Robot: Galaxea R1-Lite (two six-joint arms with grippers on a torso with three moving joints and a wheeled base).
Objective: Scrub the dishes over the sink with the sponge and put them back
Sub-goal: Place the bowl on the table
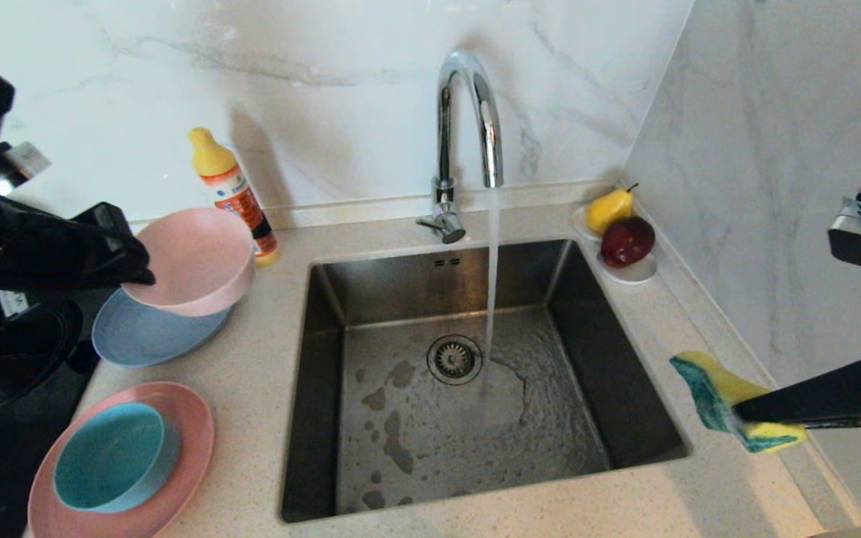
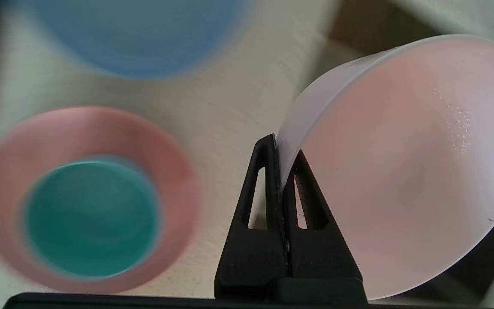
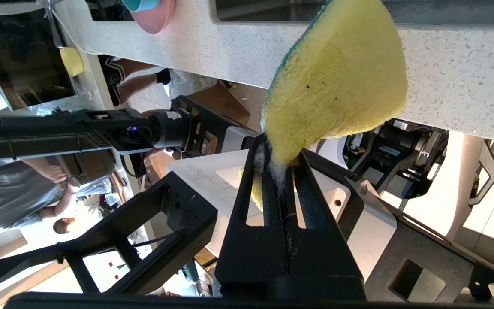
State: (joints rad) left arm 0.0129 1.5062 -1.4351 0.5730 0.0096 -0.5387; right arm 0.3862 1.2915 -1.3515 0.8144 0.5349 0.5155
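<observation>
Head view: left gripper clamped on rim of small pale pink bowl, held tilted above large grey-blue plate on speckled counter. Small teal bowl sits in large salmon-pink plate nearby. Right gripper pinches bent yellow sponge w/ green scouring side just right of square steel sink (chrome tap running).

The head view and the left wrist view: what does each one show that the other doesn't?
Only the head view shows the whole sink, the running tap, the fruit dish and the right gripper pinching the sponge.

Only the left wrist view shows close up the left gripper's fingers clamped on the pale pink bowl's rim.

Both show that bowl, the grey-blue plate and the teal bowl on the salmon plate.
</observation>
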